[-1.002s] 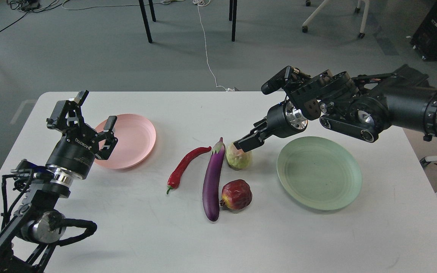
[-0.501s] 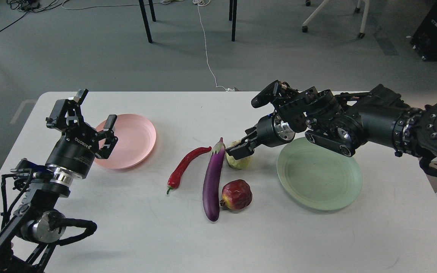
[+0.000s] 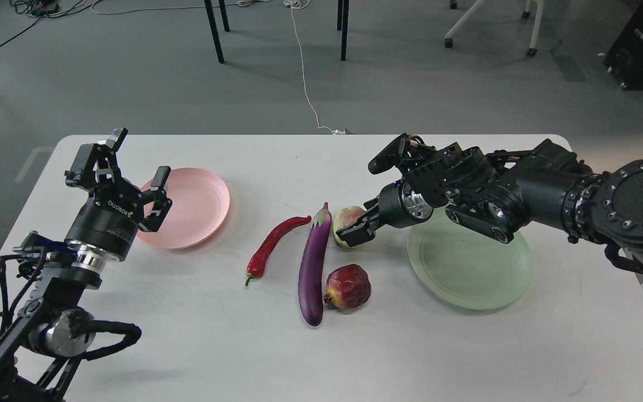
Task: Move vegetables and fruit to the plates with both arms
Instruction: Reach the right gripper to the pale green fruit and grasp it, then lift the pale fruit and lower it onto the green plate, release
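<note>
— Vegetables first: where do they lie?
— Both on the white bench (image 3: 187, 346), near its middle. The red chili pepper (image 3: 272, 244) lies at a slant with its green stem toward the near edge. The purple eggplant (image 3: 314, 266) lies just to its right, cap pointing away, and the chili's tip reaches close to that cap.
— And the fruit?
— The pomegranate (image 3: 348, 286) rests against the eggplant's lower right side. The pale green fruit (image 3: 347, 222) sits just right of the eggplant's cap, on the bench.
— Is either arm on anything?
— The right gripper (image 3: 358, 230) is down at the green fruit, its jaws over the fruit's right side. Whether they have closed on it, I cannot tell; the fingers are dark and overlap the fruit.
— The left one?
— The left gripper (image 3: 125, 173) is raised at the left edge of the pink plate (image 3: 193, 206), jaws spread wide, holding nothing.
— The other plate?
— The green plate (image 3: 469, 268) lies to the right, bare, with the right arm reaching across its far rim.
</note>
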`<state>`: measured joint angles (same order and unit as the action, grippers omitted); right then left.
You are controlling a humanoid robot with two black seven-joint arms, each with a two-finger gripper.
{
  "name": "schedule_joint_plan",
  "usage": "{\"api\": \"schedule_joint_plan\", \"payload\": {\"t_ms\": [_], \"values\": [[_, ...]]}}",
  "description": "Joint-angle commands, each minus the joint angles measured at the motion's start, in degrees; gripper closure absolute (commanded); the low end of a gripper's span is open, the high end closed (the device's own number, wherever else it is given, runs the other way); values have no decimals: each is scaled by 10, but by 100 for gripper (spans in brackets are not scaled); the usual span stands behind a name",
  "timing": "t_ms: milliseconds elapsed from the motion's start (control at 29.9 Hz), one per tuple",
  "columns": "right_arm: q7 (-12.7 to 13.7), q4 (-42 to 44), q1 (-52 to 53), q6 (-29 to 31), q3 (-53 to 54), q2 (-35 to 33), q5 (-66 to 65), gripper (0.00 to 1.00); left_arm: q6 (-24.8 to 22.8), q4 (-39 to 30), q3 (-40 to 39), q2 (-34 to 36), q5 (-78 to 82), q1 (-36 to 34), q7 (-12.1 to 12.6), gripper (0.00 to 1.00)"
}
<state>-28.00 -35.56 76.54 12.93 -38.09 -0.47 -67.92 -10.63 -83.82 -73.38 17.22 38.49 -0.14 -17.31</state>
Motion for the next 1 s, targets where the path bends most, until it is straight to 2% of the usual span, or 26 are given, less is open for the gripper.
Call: {"api": "schedule_joint_plan", "payload": {"t_ms": [0,67,167,267,434,535,802,969], "values": [[0,1,-1,-1,-1,4,1,7,0,0,0,0,0,2,0,2],[0,2,-2,-1,-2,5,1,11,0,-2,-1,1,1,2,0,2],[0,1,-1,-1,-3,5,1,28,0,-5,-5,0,0,2,0,2],[0,1,-1,-1,-4,5,0,57,0,-4,-5,0,0,2,0,2],[0,-2,10,0,-6,-2,0,57,0,-5,-6,1,0,2,0,2],[0,-18,37,1,-9,-33,-1,57,-1,-5,-6,3,0,2,0,2],[0,-181,126,3,-11,-205,-47,56,-1,-10,-6,5,0,2,0,2],[0,-227,118,3,-15,-304,-118,55,-1,-17,-5,4,0,7,1,2]]}}
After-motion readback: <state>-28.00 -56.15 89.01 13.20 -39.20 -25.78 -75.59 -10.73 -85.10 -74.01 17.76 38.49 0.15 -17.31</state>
